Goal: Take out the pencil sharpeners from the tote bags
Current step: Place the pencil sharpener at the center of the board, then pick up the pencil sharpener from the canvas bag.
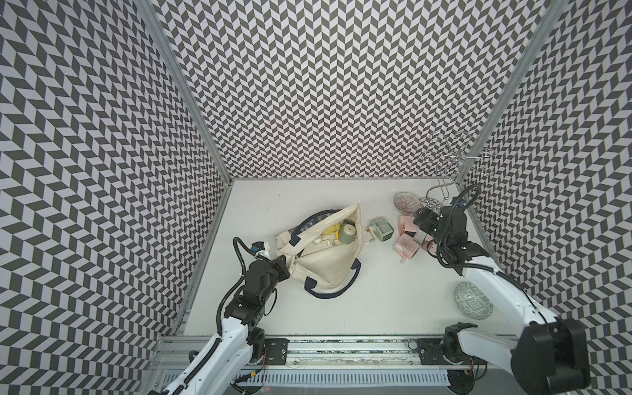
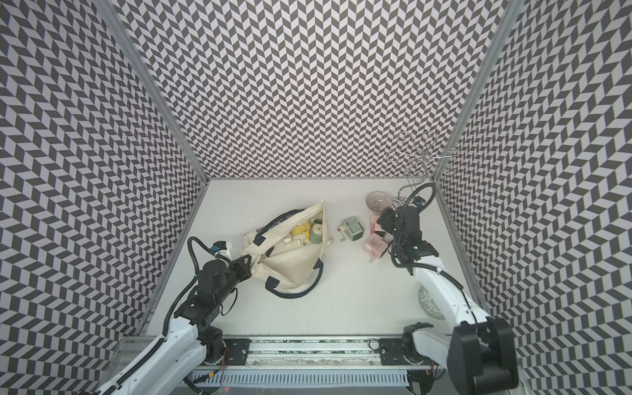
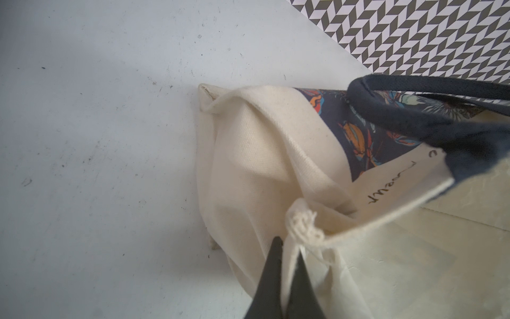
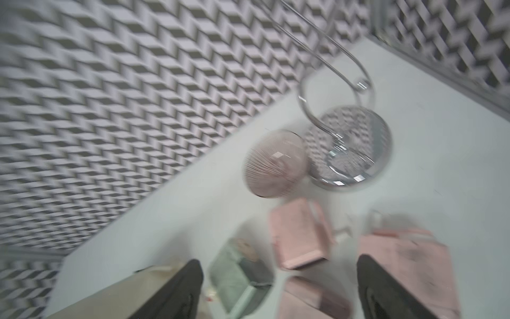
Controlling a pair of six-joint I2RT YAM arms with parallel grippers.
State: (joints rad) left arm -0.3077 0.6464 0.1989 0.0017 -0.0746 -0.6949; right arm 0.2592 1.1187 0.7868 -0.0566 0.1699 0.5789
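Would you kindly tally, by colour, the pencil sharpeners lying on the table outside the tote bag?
Pink sharpeners: 3
Green sharpener: 1
Total: 4

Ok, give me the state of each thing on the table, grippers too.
tote bag: lying flat, mouth open, edge pinched.
left gripper: shut on the tote bag's edge.
pink sharpeners: out, clustered on the table.
green sharpener: out, on the table.
bagged sharpeners: yellow and green ones inside the bag.
right gripper: open, empty, above the pink sharpeners.
pink glass bowl: upright.
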